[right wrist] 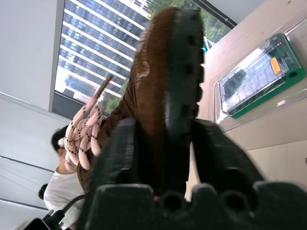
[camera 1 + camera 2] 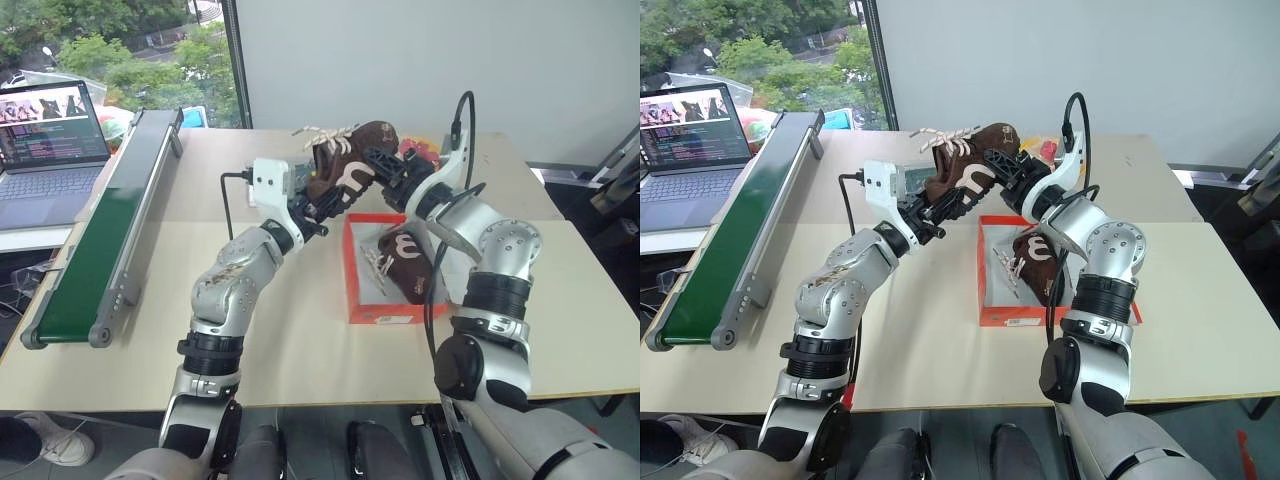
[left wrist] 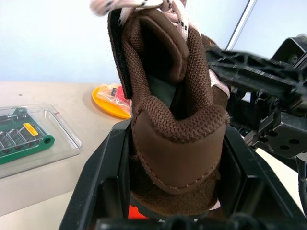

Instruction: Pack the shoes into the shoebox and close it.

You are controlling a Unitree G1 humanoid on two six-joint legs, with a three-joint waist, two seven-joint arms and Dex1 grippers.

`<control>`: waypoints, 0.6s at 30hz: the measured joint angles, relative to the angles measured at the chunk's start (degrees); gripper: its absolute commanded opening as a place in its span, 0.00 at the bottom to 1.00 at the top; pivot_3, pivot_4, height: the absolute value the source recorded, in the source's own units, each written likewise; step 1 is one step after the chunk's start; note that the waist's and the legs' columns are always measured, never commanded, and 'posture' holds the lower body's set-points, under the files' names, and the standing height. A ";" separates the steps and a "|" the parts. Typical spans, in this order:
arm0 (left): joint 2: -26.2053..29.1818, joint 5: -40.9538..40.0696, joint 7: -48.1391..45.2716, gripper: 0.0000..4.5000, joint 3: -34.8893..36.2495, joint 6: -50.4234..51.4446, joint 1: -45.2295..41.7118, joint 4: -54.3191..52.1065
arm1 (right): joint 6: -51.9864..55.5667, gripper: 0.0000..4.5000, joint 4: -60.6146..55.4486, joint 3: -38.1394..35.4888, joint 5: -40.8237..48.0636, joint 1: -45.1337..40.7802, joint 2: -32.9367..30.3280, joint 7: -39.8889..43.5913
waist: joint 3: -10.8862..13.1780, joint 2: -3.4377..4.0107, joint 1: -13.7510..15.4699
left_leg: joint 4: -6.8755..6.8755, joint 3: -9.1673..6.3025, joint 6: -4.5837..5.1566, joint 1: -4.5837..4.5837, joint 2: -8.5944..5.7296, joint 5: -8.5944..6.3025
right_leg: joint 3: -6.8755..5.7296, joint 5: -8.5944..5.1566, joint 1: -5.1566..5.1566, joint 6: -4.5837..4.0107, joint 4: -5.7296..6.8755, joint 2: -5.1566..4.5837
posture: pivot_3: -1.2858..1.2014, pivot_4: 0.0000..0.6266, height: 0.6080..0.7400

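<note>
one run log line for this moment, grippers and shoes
left gripper: shut on raised shoe heel | right gripper: shut on its sole | second shoe: in shoebox

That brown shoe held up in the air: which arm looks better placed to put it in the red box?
Probably the right gripper: it grips the brown shoe nearer the red-orange cardboard shoebox; the left gripper holds its heel.

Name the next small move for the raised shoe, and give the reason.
Probably open the left end effector: both it and the right end effector clamp the raised shoe, so the right could then lower it beside the other shoe in the shoebox.
</note>
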 measured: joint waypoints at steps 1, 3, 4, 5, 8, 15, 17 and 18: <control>0.09 -0.42 -0.27 0.67 0.16 0.23 0.00 0.00 | 0.00 0.09 0.00 0.02 -0.01 0.00 -0.10 -0.14 | 0.00 0.00 0.00 | 0.00 0.00 0.00 0.00 0.00 0.00 | 0.00 0.00 0.00 0.00 0.00 0.00 | 0.52 0.24 1.00; 0.20 -1.46 -0.80 0.84 0.81 0.63 0.00 -0.03 | 0.01 0.08 0.01 0.04 0.00 -0.01 -0.34 -0.14 | 0.00 0.00 -0.02 | 0.00 -0.01 0.00 0.00 0.01 0.00 | 0.00 0.00 0.00 0.00 -0.01 0.00 | 0.52 0.24 1.00; 0.25 -2.90 -1.39 0.92 1.53 1.58 0.00 -0.14 | 0.01 0.08 0.06 0.16 -0.01 -0.03 -0.54 -0.14 | 0.00 0.00 -0.03 | 0.00 -0.01 0.00 0.00 0.01 0.00 | 0.00 0.00 -0.01 0.00 0.00 0.00 | 0.52 0.24 1.00; 0.66 -4.09 -2.16 0.99 2.19 2.25 0.00 -0.26 | 0.01 0.08 0.26 0.40 -0.03 -0.07 -1.07 -0.14 | 0.00 0.00 -0.06 | 0.00 -0.01 0.00 0.00 0.01 0.00 | 0.00 0.00 -0.01 0.00 -0.01 0.00 | 0.52 0.24 1.00; 3.40 -5.53 -3.34 1.00 3.47 3.23 -0.20 -0.68 | 0.00 0.08 1.49 0.85 -0.18 -0.44 -2.95 -0.09 | 0.01 0.01 -0.09 | 0.00 -0.01 0.00 0.00 0.00 0.00 | 0.00 0.00 -0.02 0.00 -0.05 0.01 | 0.52 0.24 1.00; 13.35 -5.52 -4.53 1.00 11.20 3.04 -0.89 2.09 | -3.00 0.08 6.33 10.40 -9.99 -5.09 -16.99 8.38 | 0.04 0.05 -0.15 | -0.03 0.02 0.01 -0.01 0.00 0.00 | 0.01 -0.01 -0.06 0.01 -0.18 0.00 | 0.52 0.24 1.00; 15.42 -5.31 -4.17 1.00 13.40 2.90 -0.86 3.38 | -2.96 0.08 8.98 16.81 -14.97 -7.07 -22.84 14.28 | 0.04 0.05 -0.15 | -0.04 0.03 0.01 0.01 0.00 -0.01 | 0.00 -0.02 -0.02 0.01 -0.21 0.00 | 0.52 0.24 1.00; 15.49 -5.29 -3.90 1.00 13.84 2.91 -0.74 3.40 | -2.53 0.08 10.10 19.25 -16.65 -7.68 -24.55 16.68 | 0.04 0.05 -0.13 | -0.03 0.03 0.01 0.01 0.00 -0.01 | 0.00 -0.02 -0.01 0.01 -0.23 -0.01 | 0.52 0.24 1.00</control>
